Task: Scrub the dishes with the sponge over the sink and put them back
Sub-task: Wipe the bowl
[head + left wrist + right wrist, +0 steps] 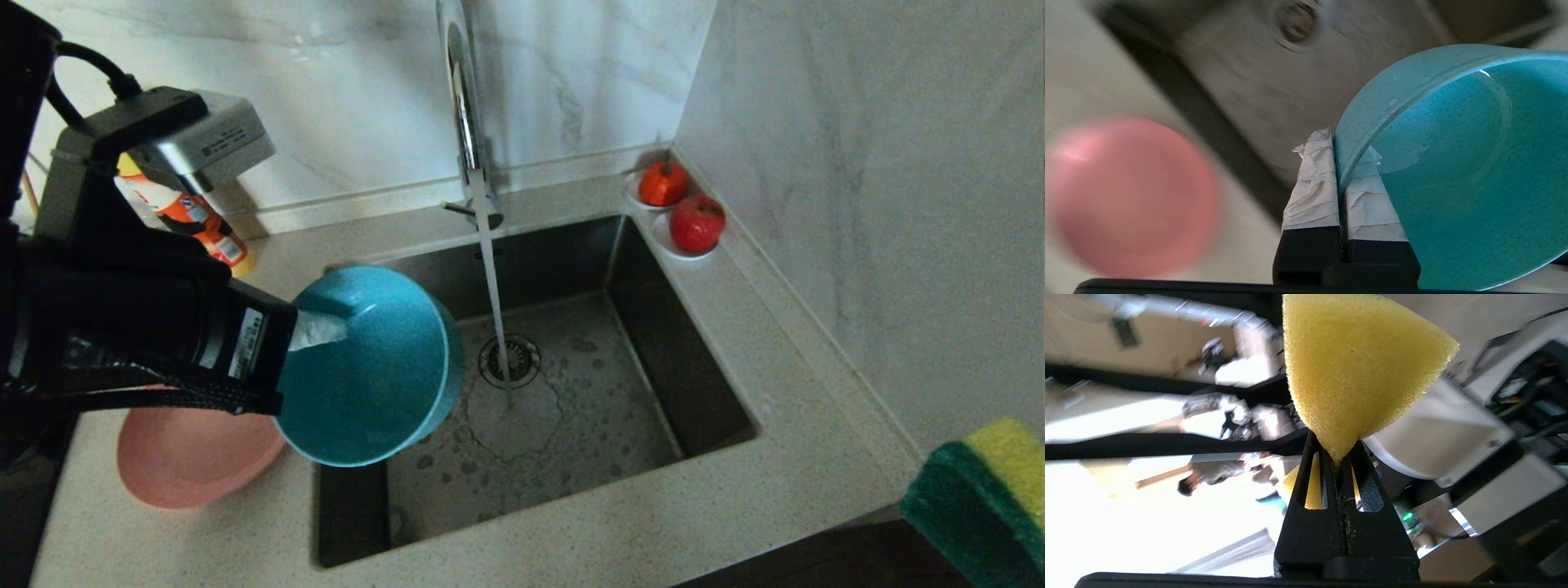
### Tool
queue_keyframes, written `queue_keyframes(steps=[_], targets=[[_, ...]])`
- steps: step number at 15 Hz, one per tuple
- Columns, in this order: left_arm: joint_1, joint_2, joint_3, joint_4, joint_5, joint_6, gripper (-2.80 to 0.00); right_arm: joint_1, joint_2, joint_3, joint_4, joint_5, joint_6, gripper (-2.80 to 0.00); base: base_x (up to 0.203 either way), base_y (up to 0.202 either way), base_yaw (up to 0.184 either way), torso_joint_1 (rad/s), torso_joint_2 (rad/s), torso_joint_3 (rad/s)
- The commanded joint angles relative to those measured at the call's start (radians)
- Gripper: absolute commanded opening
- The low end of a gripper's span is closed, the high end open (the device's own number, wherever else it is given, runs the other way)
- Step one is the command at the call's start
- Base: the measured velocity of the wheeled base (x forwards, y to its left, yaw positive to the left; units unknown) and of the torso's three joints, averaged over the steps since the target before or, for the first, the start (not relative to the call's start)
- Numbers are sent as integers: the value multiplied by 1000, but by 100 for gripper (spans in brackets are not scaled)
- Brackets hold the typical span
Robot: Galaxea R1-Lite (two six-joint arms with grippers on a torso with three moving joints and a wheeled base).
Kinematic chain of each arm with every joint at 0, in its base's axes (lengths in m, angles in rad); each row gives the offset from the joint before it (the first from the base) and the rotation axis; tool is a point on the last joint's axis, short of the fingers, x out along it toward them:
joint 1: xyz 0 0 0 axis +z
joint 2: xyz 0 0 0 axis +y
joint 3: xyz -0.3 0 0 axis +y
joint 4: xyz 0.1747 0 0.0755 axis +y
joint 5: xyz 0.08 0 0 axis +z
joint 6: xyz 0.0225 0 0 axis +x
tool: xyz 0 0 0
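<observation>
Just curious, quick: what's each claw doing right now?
Left claw: shut on the bowl rim.
Right claw: shut on the sponge.

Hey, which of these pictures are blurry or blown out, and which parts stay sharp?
Left wrist view: the pink plate and sink smear with motion, while the teal bowl and the taped fingers stay crisp. Right wrist view: the background is streaked and washes out to white, yet the sponge is sharp. Head view: evenly lit and sharp, with dim corners.
</observation>
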Motion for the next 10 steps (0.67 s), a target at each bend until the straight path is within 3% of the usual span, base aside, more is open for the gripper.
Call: queue_keyframes(steps=[1, 4, 7, 8, 10], targets=[[-11, -3, 36, 5, -38, -96, -280, 38, 52, -86, 50, 54, 4, -280, 0, 0, 0, 0, 0, 0], [-30, -33, 121, -7, -63, -122, -280, 112, 145, -192, 120, 78, 7, -280, 0, 0, 0, 0, 0, 0], [-44, -27, 147, -95, -44, -144, -280, 154, 245, -288, 177, 83, 4, -280, 0, 0, 0, 0, 0, 0], [-43, -4, 146, -120, -25, -144, -280, 163, 276, -307, 178, 84, 3, -280, 0, 0, 0, 0, 0, 0], [-44, 41, 147, -168, 91, -142, -280, 180, 336, -347, 174, 85, 3, -280, 0, 0, 0, 0, 0, 0]])
